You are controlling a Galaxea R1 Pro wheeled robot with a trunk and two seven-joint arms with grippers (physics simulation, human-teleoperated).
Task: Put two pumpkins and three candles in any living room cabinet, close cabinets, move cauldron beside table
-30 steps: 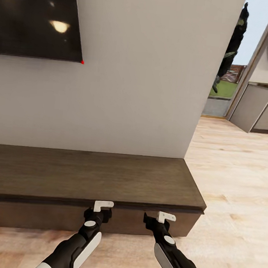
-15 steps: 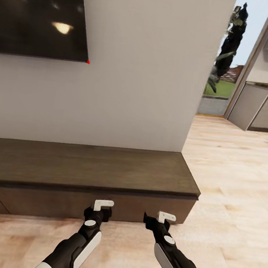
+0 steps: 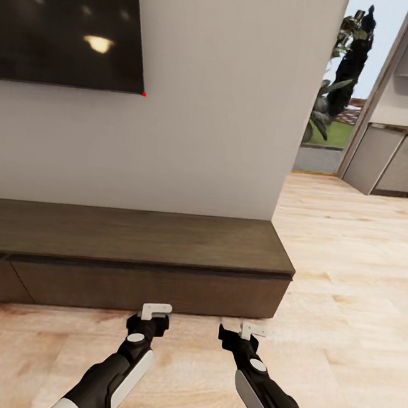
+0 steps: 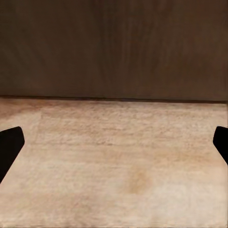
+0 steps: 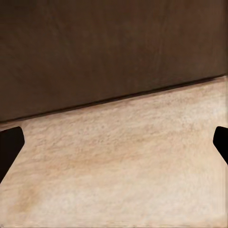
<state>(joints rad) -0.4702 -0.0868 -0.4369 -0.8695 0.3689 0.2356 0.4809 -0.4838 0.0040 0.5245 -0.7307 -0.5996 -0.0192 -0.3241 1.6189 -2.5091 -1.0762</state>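
Note:
The long, low dark brown cabinet (image 3: 131, 237) stands against the white wall, and the fronts I can see on it are shut. Both my arms reach forward over the wood floor, a short way in front of it. My left gripper (image 3: 156, 312) is open with nothing in it, and so is my right gripper (image 3: 252, 330). In the left wrist view the cabinet front (image 4: 114, 47) rises beyond a strip of floor, with the dark fingertips (image 4: 9, 145) far apart. The right wrist view shows the cabinet front (image 5: 104, 52) at a slant. Pumpkins, candles, cauldron and table are out of view.
A dark wall-mounted screen (image 3: 66, 23) hangs above the cabinet at the upper left. The wall ends at a corner (image 3: 314, 115); past it are outdoor plants (image 3: 343, 74) and grey kitchen units (image 3: 397, 161). Light wood floor (image 3: 347, 275) stretches to the right.
The whole view has shifted: the camera has pulled back from the cabinet, so floor now shows between the cabinet front and my grippers. Both arms keep the same pose.

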